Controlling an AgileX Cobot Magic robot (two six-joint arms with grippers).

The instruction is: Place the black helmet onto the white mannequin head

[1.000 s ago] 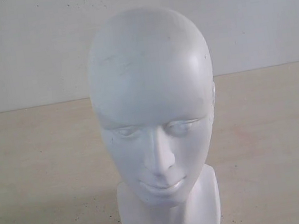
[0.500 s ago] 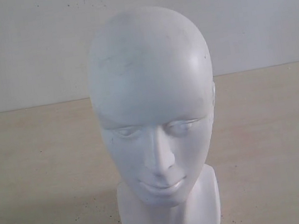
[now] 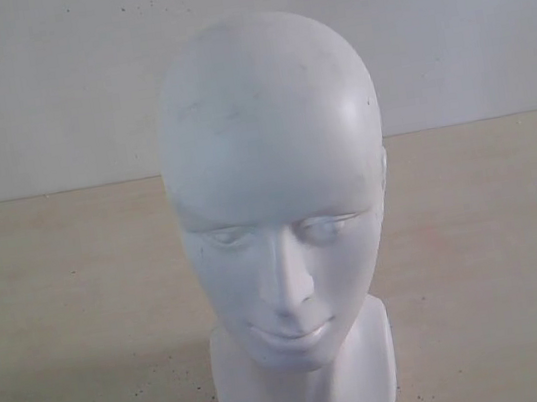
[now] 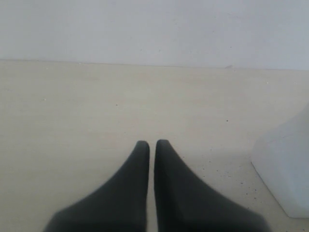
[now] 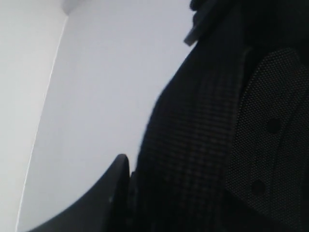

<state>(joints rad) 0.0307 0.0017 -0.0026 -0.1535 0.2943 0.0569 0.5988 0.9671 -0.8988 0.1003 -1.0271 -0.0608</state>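
The white mannequin head (image 3: 280, 209) stands upright on the beige table, bare, facing the exterior camera; neither arm shows in that view. In the left wrist view its blocky base (image 4: 285, 169) sits beside my left gripper (image 4: 152, 143), whose two black fingers are almost touching, with nothing between them, low over the table. The right part of the right wrist view is filled by the black helmet with its padded mesh lining (image 5: 227, 135). One black finger (image 5: 113, 193) of my right gripper lies against the helmet's edge; the other finger is hidden behind it. The helmet is held up against a white wall.
A beige tabletop (image 3: 74, 321) runs back to a white wall (image 3: 30, 95). Small dark specks dot the table near the mannequin base.
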